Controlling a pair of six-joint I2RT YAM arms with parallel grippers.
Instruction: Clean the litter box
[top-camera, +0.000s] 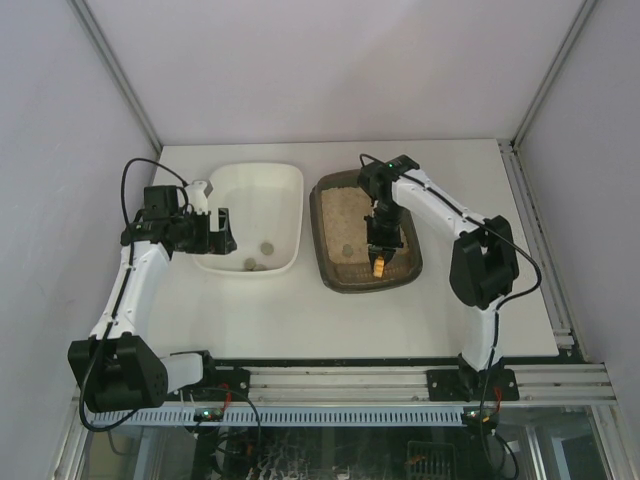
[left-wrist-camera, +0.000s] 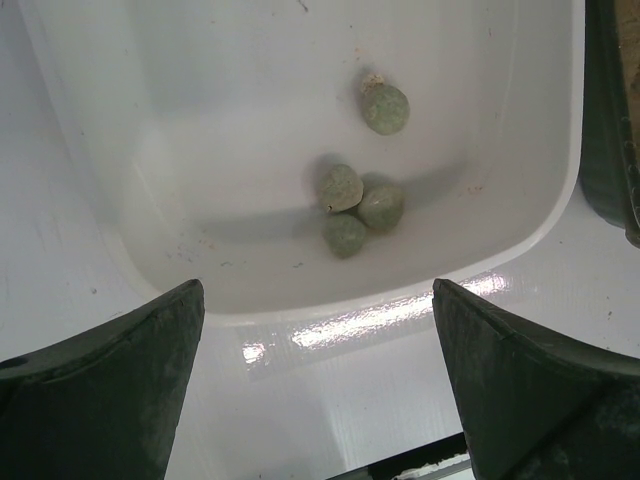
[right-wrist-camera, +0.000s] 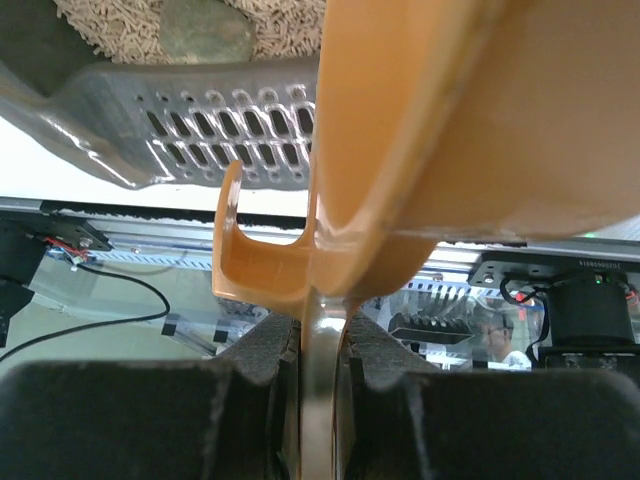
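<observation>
The dark brown-olive litter box (top-camera: 412, 262) with tan litter (top-camera: 345, 215) sits right of centre. My right gripper (top-camera: 381, 246) hangs over its near end, shut on the orange handle (right-wrist-camera: 420, 150) of a scoop. The box's grey slotted part (right-wrist-camera: 200, 120) lies at its near end. A grey-green lump (right-wrist-camera: 205, 30) rests on the litter just beyond it and also shows in the top view (top-camera: 347, 250). My left gripper (top-camera: 220, 233) is open and empty at the near left rim of a white tray (top-camera: 290, 200). Its fingers (left-wrist-camera: 110, 390) frame that rim.
The white tray (left-wrist-camera: 150, 150) holds several grey-green lumps (left-wrist-camera: 340, 188), with one apart (left-wrist-camera: 386, 108). The litter box wall (left-wrist-camera: 605, 120) stands close on its right. White walls enclose the table on three sides. The metal rail (top-camera: 400, 385) runs along the near edge.
</observation>
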